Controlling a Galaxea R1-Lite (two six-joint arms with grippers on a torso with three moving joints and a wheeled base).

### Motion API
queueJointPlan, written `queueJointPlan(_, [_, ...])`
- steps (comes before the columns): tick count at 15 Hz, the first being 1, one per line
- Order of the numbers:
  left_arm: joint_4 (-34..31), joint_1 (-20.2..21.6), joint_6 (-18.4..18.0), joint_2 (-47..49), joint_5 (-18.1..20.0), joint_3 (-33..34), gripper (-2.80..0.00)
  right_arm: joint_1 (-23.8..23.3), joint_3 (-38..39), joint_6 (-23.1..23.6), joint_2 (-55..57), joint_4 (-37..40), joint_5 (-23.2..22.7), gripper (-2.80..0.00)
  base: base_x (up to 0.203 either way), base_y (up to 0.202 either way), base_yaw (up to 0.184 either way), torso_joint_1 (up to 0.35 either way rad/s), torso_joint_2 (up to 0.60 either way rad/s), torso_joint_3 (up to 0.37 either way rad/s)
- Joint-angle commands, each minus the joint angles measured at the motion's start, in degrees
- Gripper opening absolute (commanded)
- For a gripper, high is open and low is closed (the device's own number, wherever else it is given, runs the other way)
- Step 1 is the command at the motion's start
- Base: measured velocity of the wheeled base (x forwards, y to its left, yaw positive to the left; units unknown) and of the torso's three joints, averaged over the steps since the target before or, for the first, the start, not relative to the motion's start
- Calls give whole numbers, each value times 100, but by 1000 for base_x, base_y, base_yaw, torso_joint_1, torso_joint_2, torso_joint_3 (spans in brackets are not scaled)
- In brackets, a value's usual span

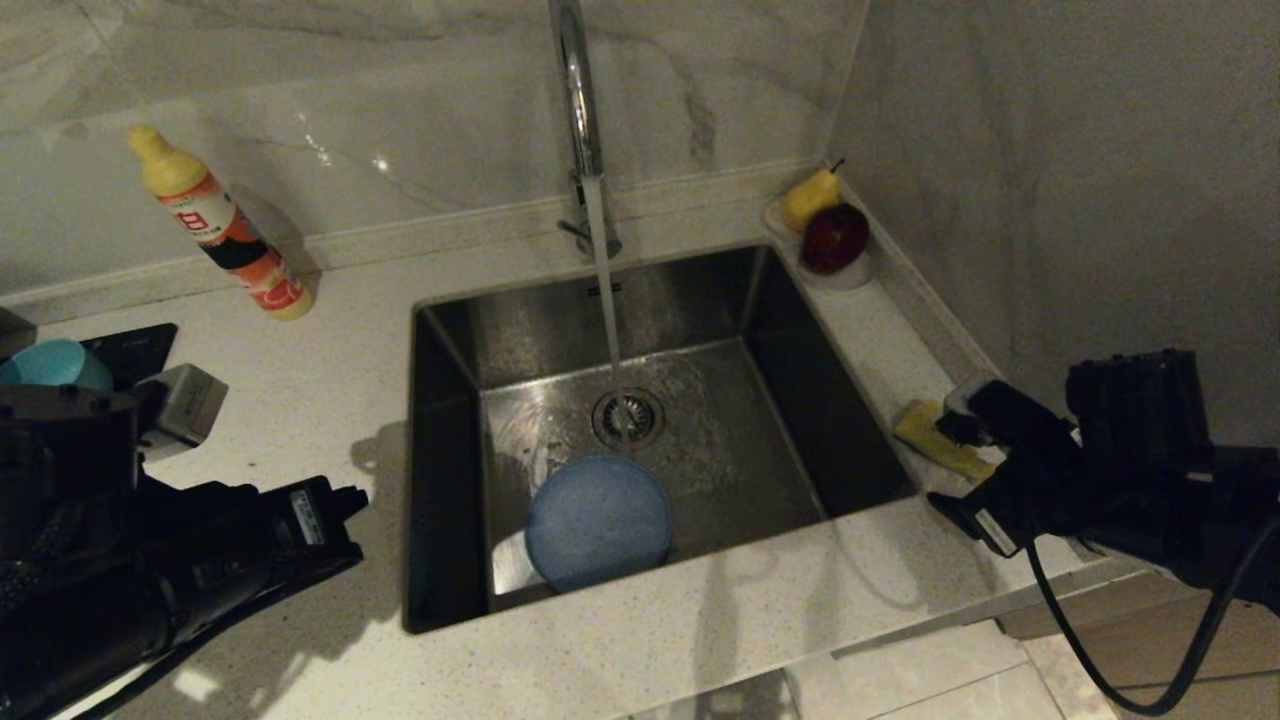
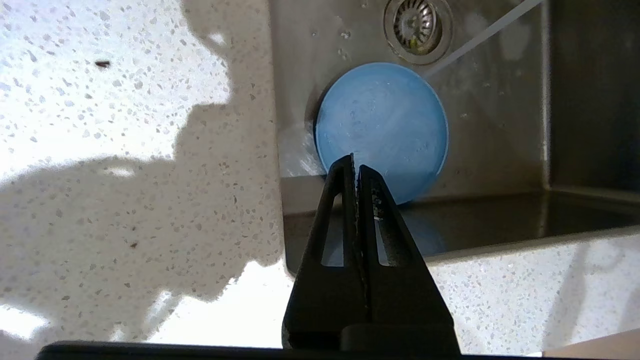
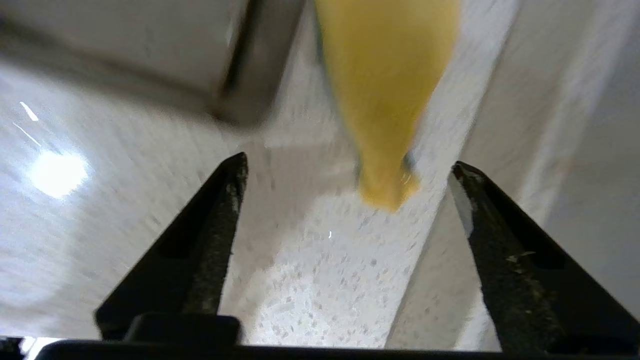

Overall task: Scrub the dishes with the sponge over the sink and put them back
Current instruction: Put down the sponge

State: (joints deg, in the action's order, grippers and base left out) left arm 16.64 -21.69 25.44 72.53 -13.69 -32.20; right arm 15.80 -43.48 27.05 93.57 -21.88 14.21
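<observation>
The light-blue plate (image 1: 598,522) (image 2: 382,125) rests in the steel sink (image 1: 700,300), propped against the near wall, just in front of the drain (image 1: 627,417). On the counter strip right of the sink lies the yellow sponge (image 1: 940,440) (image 3: 387,90). My right gripper (image 1: 960,465) (image 3: 347,167) is open right behind it, nothing between its fingers, the sponge just past the tips. My left gripper (image 1: 345,520) (image 2: 356,167) is shut and empty over the counter left of the sink, pointing toward the plate. A teal-blue bowl (image 1: 55,365) shows at the far left edge.
Water runs from the chrome tap (image 1: 578,100) onto the drain. A detergent bottle (image 1: 225,230) stands at the back left. A small dish holds a pear (image 1: 808,197) and an apple (image 1: 835,238) in the back right corner. A marble wall closes the right side.
</observation>
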Motion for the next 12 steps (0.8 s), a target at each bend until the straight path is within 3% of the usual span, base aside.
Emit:
queueJointPlan(1, [-16,-2,21,-145,-11,47,-280,91,-248,-24,-467,249,45,0,0,0,0,0,0,0])
queueJointPlan(2, [-44,3,22,-201,-6,61,-280,164,-445,-105,-697,534,60,-280,0,0,0,0,0,0])
queueJointPlan(4, [-52,-2,112,-243,-3,124,-280,606,-904,-572,-1034,985,356,-280,0,0,0,0,0,0])
queueJointPlan(6, [-65,-2,179,-385,-11,185,-280,1146,-1224,-893,-1410,1192,1133,-280,0,0,0,0,0,0])
queueJointPlan(9, [-217,23,194,-603,-20,305,-280,1881,-1478,-978,-2027,1383,1766,-280,0,0,0,0,0,0])
queueJointPlan(12, [-222,42,244,-837,-26,515,-280,2144,-1554,-1042,-2707,1442,2129,-280,0,0,0,0,0,0])
